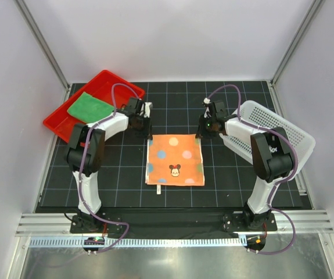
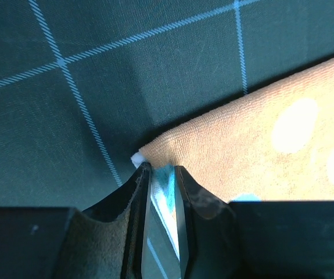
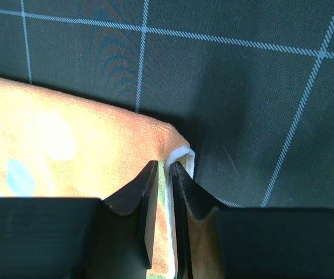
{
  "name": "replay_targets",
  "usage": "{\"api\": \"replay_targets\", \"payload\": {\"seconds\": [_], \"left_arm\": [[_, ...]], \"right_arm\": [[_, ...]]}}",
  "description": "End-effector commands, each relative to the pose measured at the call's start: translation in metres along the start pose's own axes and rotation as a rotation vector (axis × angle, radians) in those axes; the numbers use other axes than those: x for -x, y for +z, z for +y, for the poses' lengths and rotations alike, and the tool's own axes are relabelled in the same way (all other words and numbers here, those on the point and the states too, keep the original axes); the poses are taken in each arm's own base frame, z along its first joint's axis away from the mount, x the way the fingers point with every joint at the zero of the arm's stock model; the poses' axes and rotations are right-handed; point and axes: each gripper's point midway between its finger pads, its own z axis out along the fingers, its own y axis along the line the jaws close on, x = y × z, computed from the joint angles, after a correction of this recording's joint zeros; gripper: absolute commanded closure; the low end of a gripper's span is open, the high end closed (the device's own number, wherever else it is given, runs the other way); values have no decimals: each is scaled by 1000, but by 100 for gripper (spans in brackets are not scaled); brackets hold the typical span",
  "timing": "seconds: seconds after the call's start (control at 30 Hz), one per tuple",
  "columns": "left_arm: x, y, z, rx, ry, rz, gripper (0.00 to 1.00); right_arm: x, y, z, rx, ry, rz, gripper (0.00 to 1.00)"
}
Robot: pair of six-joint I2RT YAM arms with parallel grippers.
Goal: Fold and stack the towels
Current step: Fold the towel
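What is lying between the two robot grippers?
The orange polka-dot towel: its far edge runs from the left gripper to the right gripper. The top view shows it.

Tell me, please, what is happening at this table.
Both arms are working on the orange polka-dot towel, which lies flat in the middle. The left gripper and right gripper sit at its two far corners, jaws narrow; whether they grip is unclear. A green towel lies in the red tray.

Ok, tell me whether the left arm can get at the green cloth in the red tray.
Probably yes: the plain green cloth lies uncovered in the red plastic tray, right beside the left arm, with nothing visible between them.
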Motion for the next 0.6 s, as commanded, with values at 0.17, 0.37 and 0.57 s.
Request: {"api": "replay_targets", "payload": {"seconds": [0.17,0.37,0.57], "left_arm": [[1,7,-5,-39,-17,17,73],[8,3,-5,-34,-17,-2,84],[23,-27,-8,-61,20,-44,100]], "right_arm": [[21,2,5,14,5,-49,77],[21,3,4,13,5,-53,84],[38,-27,10,8,-40,-126,99]]}}
